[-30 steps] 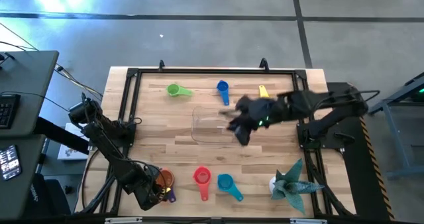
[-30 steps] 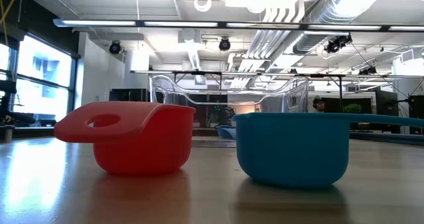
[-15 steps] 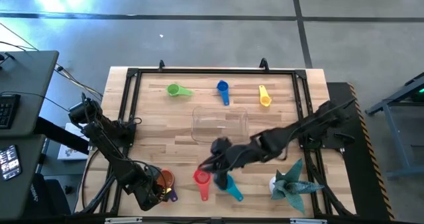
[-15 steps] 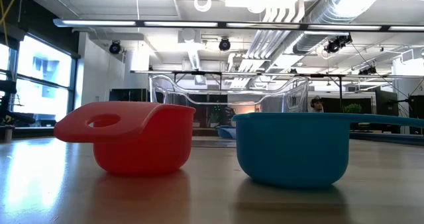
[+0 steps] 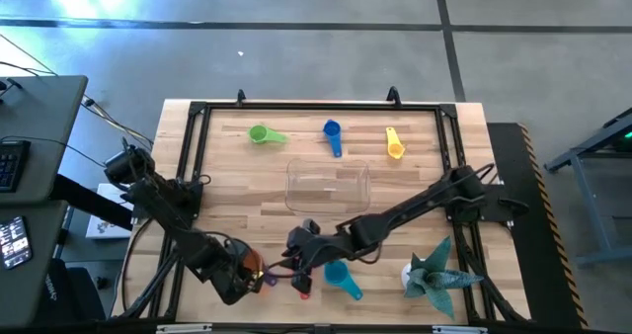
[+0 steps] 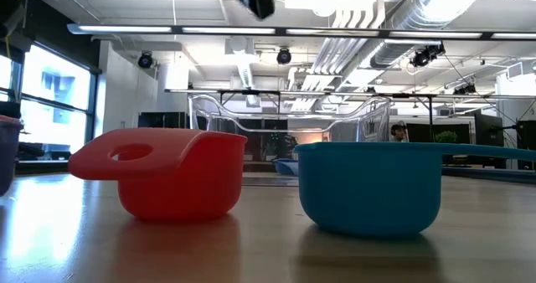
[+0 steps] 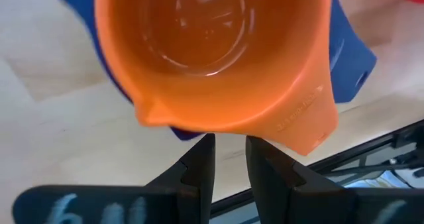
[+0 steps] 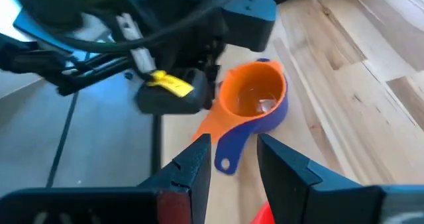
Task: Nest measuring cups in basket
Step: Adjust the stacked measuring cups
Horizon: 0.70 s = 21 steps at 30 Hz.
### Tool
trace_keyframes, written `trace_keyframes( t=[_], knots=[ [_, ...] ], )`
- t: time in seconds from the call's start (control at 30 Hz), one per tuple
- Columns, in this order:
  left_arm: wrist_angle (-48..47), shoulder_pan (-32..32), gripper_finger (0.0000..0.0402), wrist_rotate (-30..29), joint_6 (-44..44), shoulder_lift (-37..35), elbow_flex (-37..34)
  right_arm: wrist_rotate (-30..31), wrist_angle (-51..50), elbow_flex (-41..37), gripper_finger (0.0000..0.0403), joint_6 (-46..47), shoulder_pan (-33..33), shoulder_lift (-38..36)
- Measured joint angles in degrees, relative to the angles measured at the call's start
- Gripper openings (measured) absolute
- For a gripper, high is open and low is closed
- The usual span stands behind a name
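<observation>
From above, the left hand (image 5: 249,272) sits at the bench's (image 5: 237,210) near-left corner, its load mostly hidden. The left wrist view shows what that hides: an orange cup (image 7: 215,55) nested in a dark blue-purple cup (image 7: 348,58), with the narrow fingers (image 7: 199,168) just below the orange rim. Whether they pinch it I cannot tell.

The right wrist view sees the stacked pair whole, handles trailing, framed between the right hand's (image 8: 233,159) moderately parted, empty fingers (image 8: 195,161).

The right hand reaches across over the red cup (image 5: 301,280), beside the teal cup (image 5: 339,276).

The low view shows red and teal standing side by side, apart.

Seven cups: green (image 5: 261,134), blue (image 5: 332,131), yellow (image 5: 394,144) along the far side, four near. One clear basket (image 5: 327,187) mid-bench, nothing in it. One potted succulent (image 5: 433,272).
</observation>
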Motion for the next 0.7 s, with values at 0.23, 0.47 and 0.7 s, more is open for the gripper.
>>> trace_keyframes(
  t=[0.23,0.47,0.7],
  knots=[
    [0.03,1.55,0.0074,-0.30,2.00,0.00,0.00,-3.59,0.27,0.00,0.0114,0.20,-3.57,4.62],
    [-0.28,4.01,0.0074,-3.27,4.10,0.00,0.00,-5.38,0.42,0.00,0.0114,0.63,-5.80,5.68],
    [1.39,6.84,0.0074,-3.44,7.51,0.00,0.00,-5.63,0.50,0.00,0.0114,0.66,-5.94,5.73]
  ],
)
